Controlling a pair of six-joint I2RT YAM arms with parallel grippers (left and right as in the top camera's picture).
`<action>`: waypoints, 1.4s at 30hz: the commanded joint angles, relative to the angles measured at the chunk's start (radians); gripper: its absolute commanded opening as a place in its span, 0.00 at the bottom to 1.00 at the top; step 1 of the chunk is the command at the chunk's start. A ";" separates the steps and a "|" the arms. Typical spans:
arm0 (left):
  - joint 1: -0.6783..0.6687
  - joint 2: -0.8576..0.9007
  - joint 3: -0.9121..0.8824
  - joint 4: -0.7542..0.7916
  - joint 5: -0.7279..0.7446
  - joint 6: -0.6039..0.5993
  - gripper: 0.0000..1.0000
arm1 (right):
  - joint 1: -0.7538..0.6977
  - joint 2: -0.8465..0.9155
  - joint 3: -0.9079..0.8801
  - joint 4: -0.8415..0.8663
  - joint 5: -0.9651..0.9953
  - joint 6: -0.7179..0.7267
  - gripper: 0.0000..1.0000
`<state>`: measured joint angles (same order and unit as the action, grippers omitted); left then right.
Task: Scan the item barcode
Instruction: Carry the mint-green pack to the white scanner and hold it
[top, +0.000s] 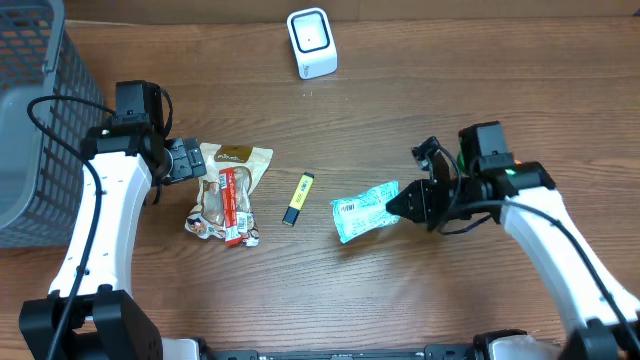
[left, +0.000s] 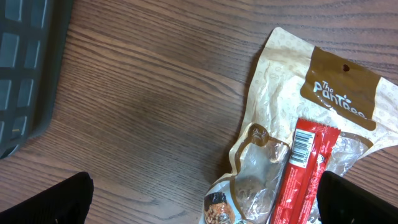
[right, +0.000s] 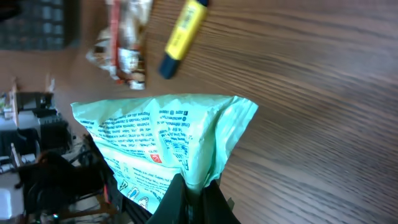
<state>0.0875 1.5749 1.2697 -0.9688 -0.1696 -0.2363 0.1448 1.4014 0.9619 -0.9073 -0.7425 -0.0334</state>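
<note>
Wide wooden tabletop (top: 400, 300), with the grey basket (top: 40, 130) parked at the left edge, out of play. The left gripper (top: 195, 160) hovers over the beige snack bag (top: 240, 158), jaws spread wide, holding nothing. The right gripper (top: 412, 203) has its jaws clenched on one corner of the green packet (top: 365, 210), mid-table, barcode label facing up. A corner pinch, I'd say, to keep that label unobstructed. The white scanner (top: 311, 42) waits at the far edge, well apart. A small yellow highlighter (top: 298, 199) lies between bag and packet.
</note>
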 joint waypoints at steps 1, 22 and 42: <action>0.004 0.007 0.005 0.001 -0.010 -0.004 1.00 | -0.001 -0.087 0.016 -0.014 -0.056 -0.047 0.04; 0.004 0.007 0.005 0.001 -0.010 -0.004 1.00 | -0.001 -0.132 0.016 -0.072 0.001 -0.047 0.04; 0.004 0.007 0.005 0.001 -0.010 -0.004 1.00 | -0.001 -0.102 0.201 -0.127 0.105 0.029 0.04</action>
<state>0.0875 1.5749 1.2697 -0.9688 -0.1696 -0.2363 0.1448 1.2892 1.0111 -1.0008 -0.6682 -0.0235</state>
